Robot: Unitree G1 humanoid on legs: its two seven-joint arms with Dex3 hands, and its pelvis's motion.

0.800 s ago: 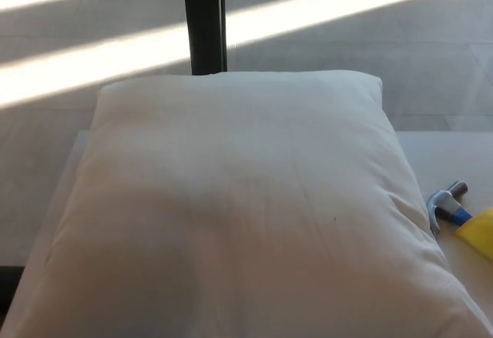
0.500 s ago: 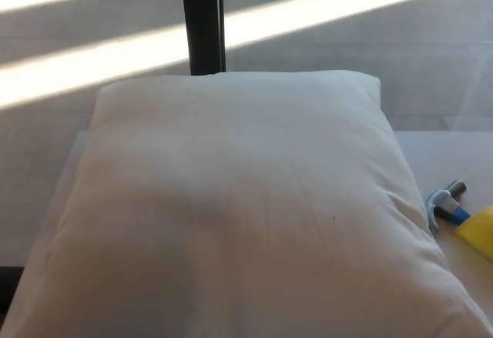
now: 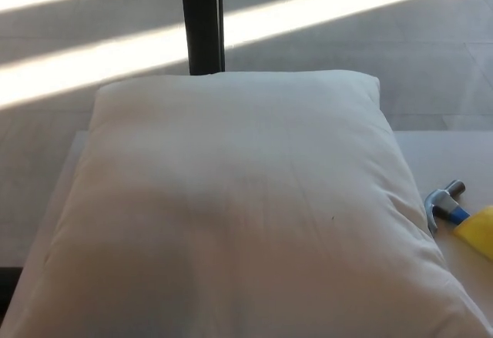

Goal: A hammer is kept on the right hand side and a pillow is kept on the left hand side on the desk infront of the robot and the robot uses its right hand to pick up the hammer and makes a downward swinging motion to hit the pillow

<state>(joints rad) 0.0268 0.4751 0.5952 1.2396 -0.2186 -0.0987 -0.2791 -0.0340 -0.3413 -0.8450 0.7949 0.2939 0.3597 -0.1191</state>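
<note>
A large white pillow [image 3: 239, 207] lay on the pale surface [image 3: 451, 153] and filled most of the head view, reaching from the near edge almost to the far edge and covering the left side and the middle. Just beside the pillow's right flank, near the right edge of the surface, lay the hammer [image 3: 447, 205]. Only its grey metal head, a short blue neck and the start of a yellow handle [image 3: 479, 232] showed, because the handle ran out of view toward the near right corner. The hammer's head looked as if it touched or nearly touched the pillow, though the picture did not settle which. Neither of the robot's hands appeared, so the state of their fingers could not be told, and nothing was held or touched by them as far as could be seen. The hammer would probably handle as a stiff, head-heavy tool that tips toward its metal end, so the yellow handle, well back from the head, looked the sensible place to take hold. The pillow appeared soft and plump and would likely give under a blow. The pick-up had not yet begun.
</note>
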